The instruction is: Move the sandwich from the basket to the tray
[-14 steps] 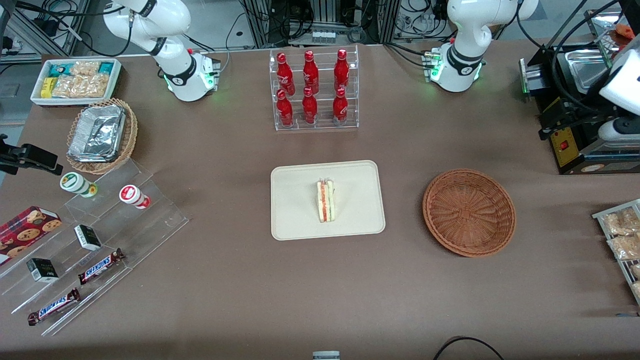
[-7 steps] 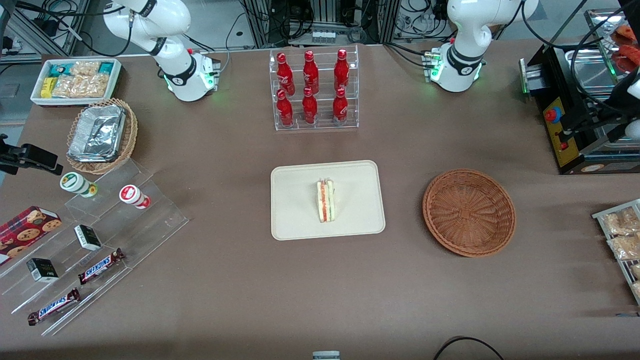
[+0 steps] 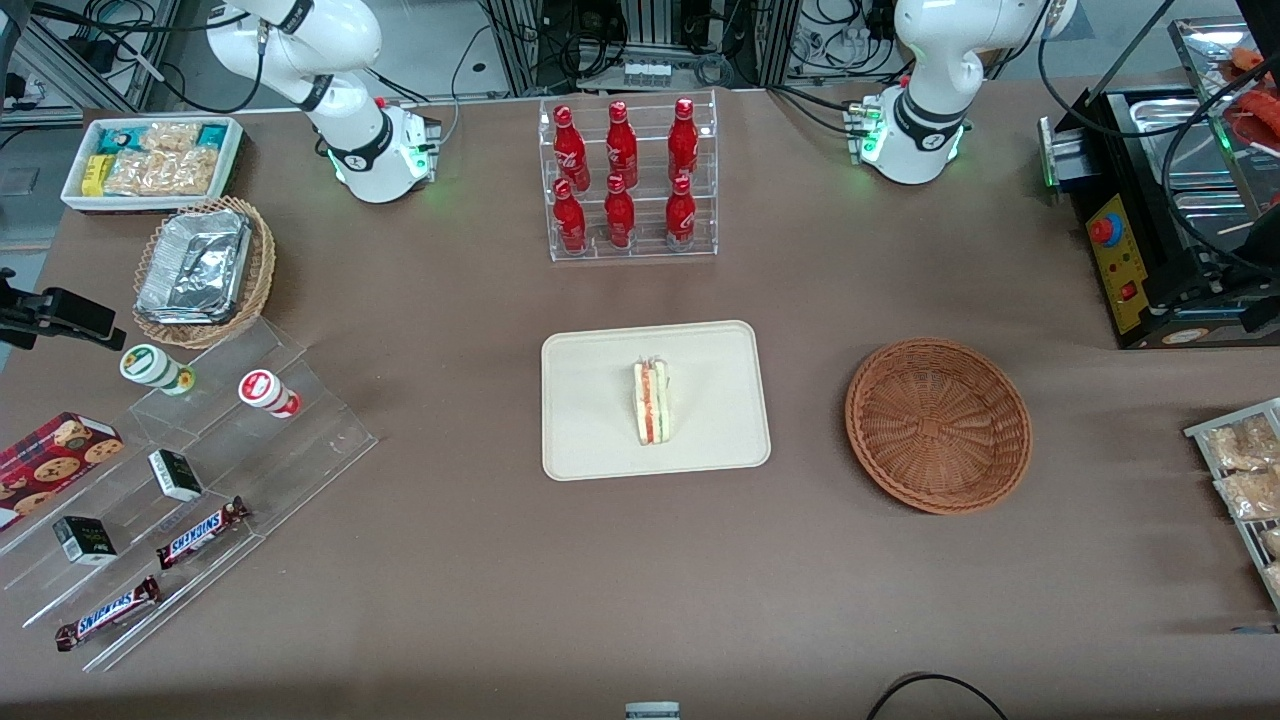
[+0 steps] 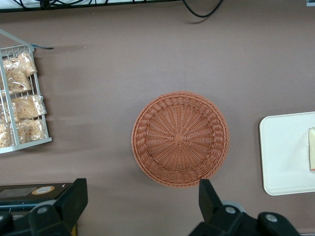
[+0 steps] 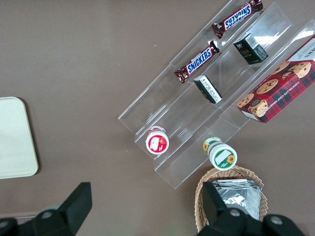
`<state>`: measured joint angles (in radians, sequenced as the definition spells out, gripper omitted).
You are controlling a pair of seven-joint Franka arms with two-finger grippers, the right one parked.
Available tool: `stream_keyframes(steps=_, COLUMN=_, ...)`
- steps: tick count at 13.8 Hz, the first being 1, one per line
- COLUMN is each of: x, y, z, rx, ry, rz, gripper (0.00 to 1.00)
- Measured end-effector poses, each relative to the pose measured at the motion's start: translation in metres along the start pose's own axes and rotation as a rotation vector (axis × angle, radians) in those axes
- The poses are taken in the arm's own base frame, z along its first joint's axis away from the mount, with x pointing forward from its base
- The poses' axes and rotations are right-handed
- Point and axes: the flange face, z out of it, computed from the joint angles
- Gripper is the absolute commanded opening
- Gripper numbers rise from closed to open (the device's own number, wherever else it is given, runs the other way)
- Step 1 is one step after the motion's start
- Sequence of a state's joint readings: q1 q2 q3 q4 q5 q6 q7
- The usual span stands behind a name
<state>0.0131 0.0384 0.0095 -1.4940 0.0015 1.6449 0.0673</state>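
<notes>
The sandwich [image 3: 652,403] lies on its side in the middle of the cream tray [image 3: 600,440], its red and green filling edge facing up. Only one end of it [image 4: 311,156] shows on the tray [image 4: 283,152] in the left wrist view. The reddish-brown basket [image 3: 938,425] sits beside the tray toward the working arm's end, with nothing in it [image 4: 180,138]. My left gripper [image 4: 142,197] hangs open high over bare table, farther from the front camera than the basket, holding nothing. It is at the right edge of the front view.
A clear rack of red bottles [image 3: 625,180] stands farther back than the tray. A black machine [image 3: 1150,250] and a wire rack of snack bags [image 3: 1245,480] sit at the working arm's end. Acrylic steps with candy bars [image 3: 170,500] lie toward the parked arm's end.
The working arm's wrist has moved toward the right edge of the front view at its end of the table, uncovering the black machine. Sandwich, tray and basket have not moved.
</notes>
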Motion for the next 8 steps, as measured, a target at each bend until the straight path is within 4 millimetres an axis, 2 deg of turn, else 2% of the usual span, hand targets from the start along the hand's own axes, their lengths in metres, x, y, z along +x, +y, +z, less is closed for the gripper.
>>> stream_keyframes(steps=8, x=0.0006, y=0.0027, z=-0.0103, rx=0.0, ry=0.017, rz=0.05, gripper=1.0)
